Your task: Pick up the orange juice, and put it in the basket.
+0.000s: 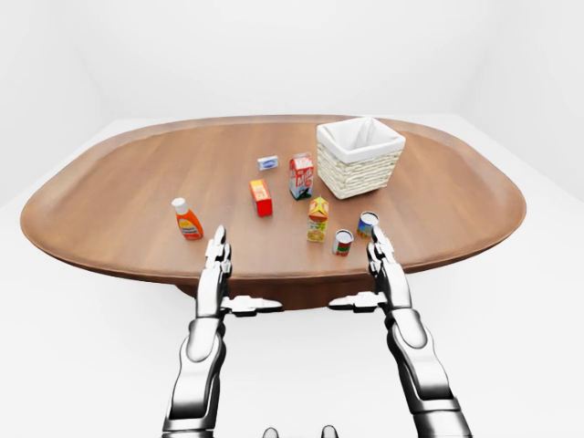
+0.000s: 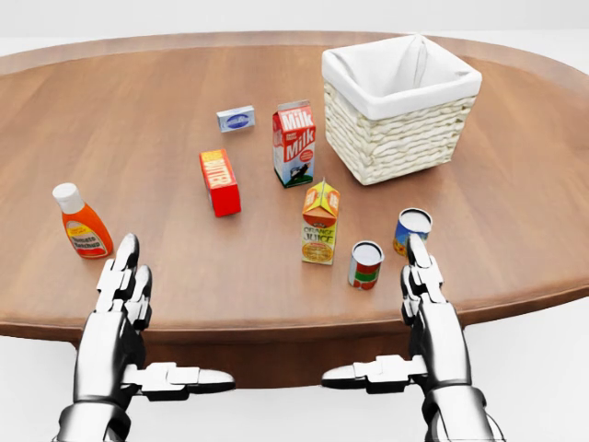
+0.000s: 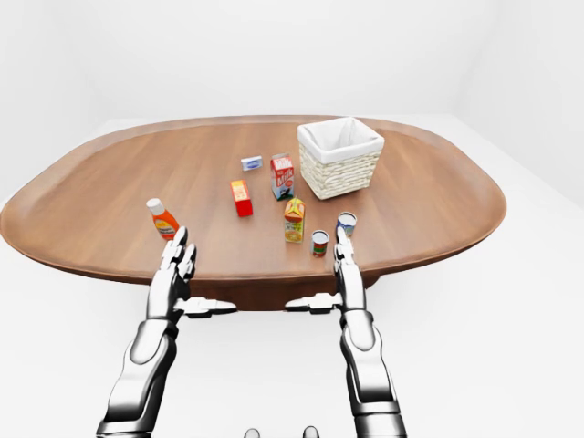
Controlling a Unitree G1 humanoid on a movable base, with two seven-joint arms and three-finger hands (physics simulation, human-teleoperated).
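The orange juice carton (image 2: 319,224) stands upright on the wooden table (image 2: 166,138), below the milk carton (image 2: 294,144) in the head view. The white-lined wicker basket (image 2: 400,106) sits at the upper right of it. My left hand (image 2: 129,290) is open at the table's near edge, low left, just right of the orange bottle (image 2: 82,222). My right hand (image 2: 421,295) is open at the lower right, its fingertips close below a blue can (image 2: 411,230). Neither hand holds anything.
A red-labelled can (image 2: 364,265) stands between the juice and my right hand. A red box (image 2: 219,182) and a small blue-white box (image 2: 236,119) lie left of the milk. White floor surrounds the oval table.
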